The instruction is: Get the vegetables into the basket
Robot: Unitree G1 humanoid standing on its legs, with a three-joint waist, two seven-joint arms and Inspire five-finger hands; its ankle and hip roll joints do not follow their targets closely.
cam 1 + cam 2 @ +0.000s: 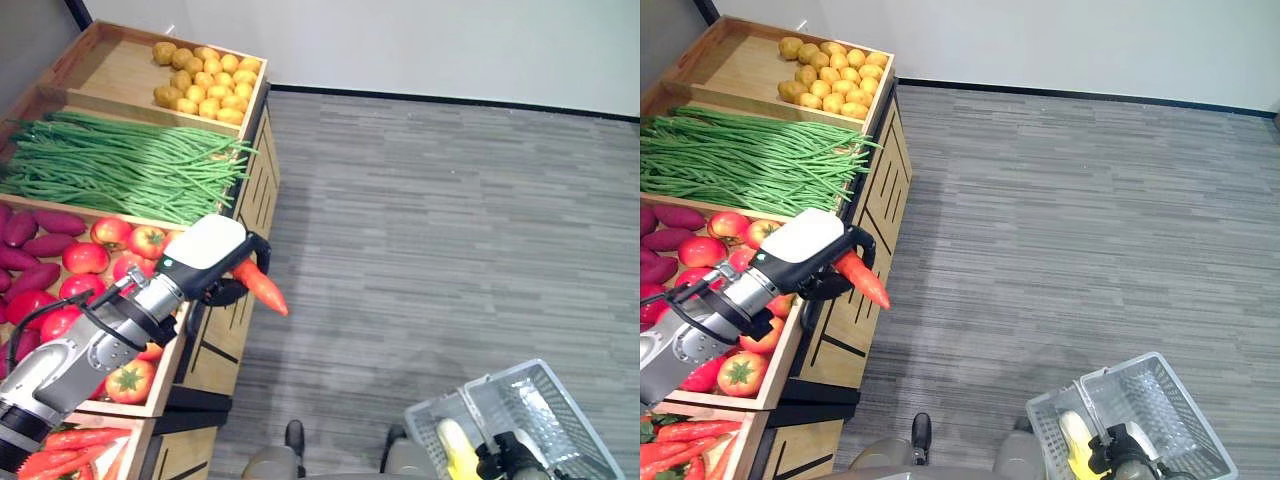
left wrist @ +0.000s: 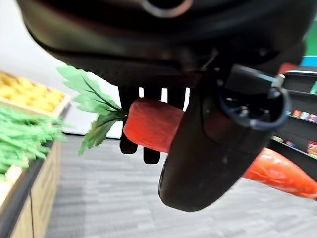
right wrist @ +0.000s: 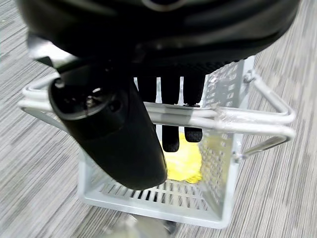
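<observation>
The left hand [image 1: 205, 262] has its fingers and thumb curled round a carrot [image 1: 262, 286], held out past the stand [image 1: 252, 170] above the floor: smooth orange-red, tapering to a point, green leaves at its thick end. The right hand [image 3: 116, 136] grips the handle [image 3: 218, 118] of the white basket [image 1: 1160, 410], which holds something yellow [image 1: 1076, 440].

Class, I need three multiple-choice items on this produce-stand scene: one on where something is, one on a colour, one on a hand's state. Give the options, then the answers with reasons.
1. Where is the carrot?
A. in the left hand, out over the floor
B. in the basket
C. among the potatoes

2. What colour is the item lying in the basket?
A. purple
B. yellow
C. green

3. The right hand is
A. open and free
B. shut on the basket's handles
C. holding a tomato

Answers: 1 A, fingers curl round the carrot beside the stand. 2 B, a yellow vegetable shows through the open top. 3 B, its fingers wrap the handles.
</observation>
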